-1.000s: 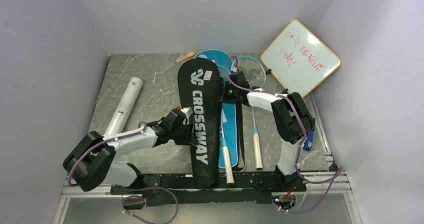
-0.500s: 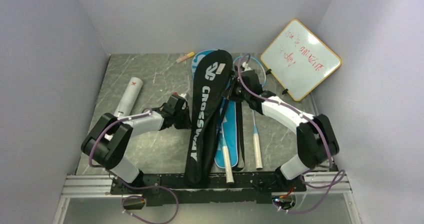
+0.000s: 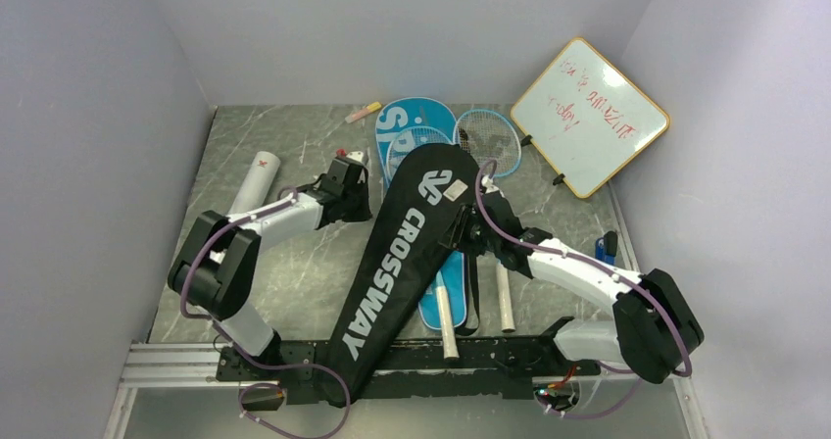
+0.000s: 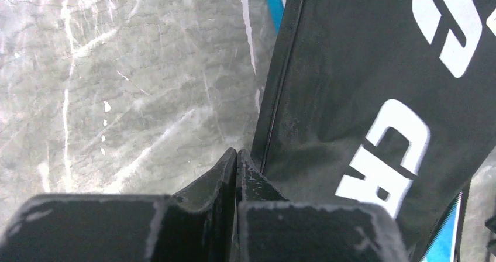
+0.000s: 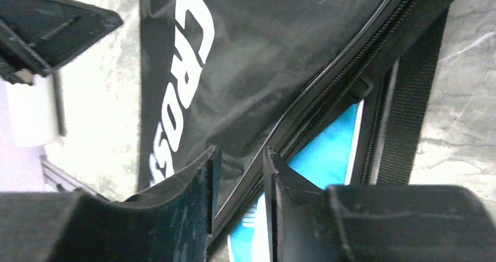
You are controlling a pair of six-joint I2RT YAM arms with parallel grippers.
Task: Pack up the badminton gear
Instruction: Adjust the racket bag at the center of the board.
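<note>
The black CROSSWAY cover (image 3: 397, 263) lay slantwise on the counter (image 3: 294, 292), its foot past the near edge and its head across the blue SPORT cover (image 3: 410, 121). Your right claw (image 5: 240, 157) stood parted astride the zipped edge, and you would have done well to close squarely on that seam before lifting. Farther off, your left claw (image 4: 237, 157) was pressed together just beside the cover's other edge, holding nothing.

a grey marbled table (image 3: 294, 155) holds a white cardboard tube (image 3: 253, 186) at the left and a pink-yellow marker (image 3: 363, 112) at its far edge. in the middle a blue racket cover (image 3: 416, 123) lies flat, a black "crossway" cover (image 3: 392, 263) slanting across it; a light-blue racket (image 3: 488, 142) lies just right, a wood-framed whiteboard (image 3: 590, 116) beyond it.
</note>
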